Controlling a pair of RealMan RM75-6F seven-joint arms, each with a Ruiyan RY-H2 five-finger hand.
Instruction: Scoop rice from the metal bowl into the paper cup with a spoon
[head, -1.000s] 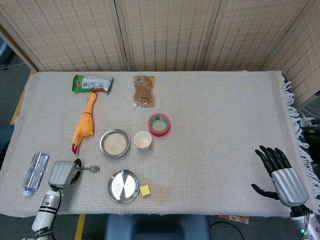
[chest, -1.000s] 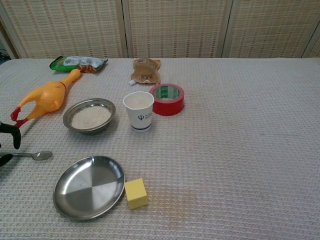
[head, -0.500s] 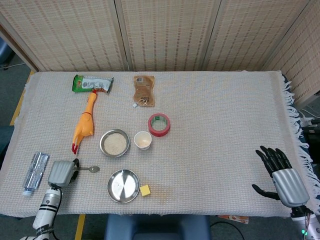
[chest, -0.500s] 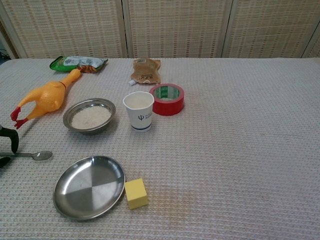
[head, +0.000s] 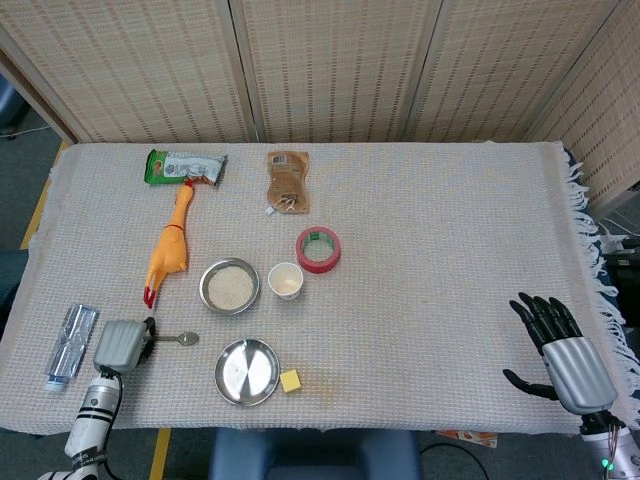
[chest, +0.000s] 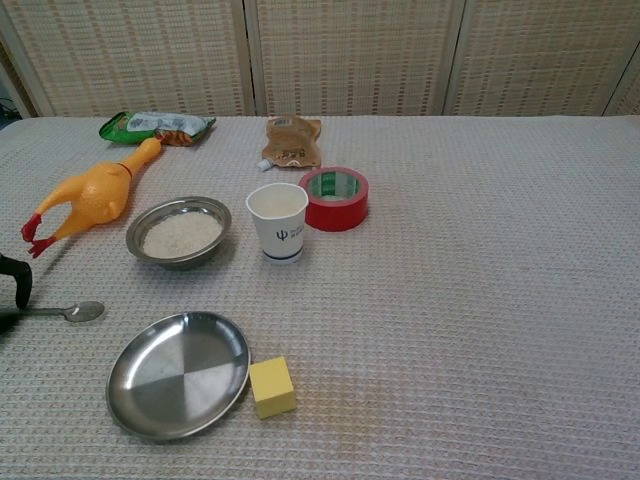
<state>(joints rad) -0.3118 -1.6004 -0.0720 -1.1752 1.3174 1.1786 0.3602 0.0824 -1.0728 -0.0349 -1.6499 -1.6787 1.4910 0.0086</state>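
Head view: the left hand (head: 121, 345) sits at the spoon (head: 180, 339) handle, presumably for a pickup; whether its fingers pinch it I cannot tell. The right hand (head: 560, 350) idles far off, fingers spread. The bowl (head: 230, 287) and cup (head: 286, 280) stand beyond; a chicken (head: 168, 251) and plate (head: 247, 372) flank the path.

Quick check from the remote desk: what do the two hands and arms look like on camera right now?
Both hands have a light grey shell on the back and black fingers. The left hand sits on a white forearm with dark bands. The right hand shows ribbed grey plating, with thin cables at the wrist.
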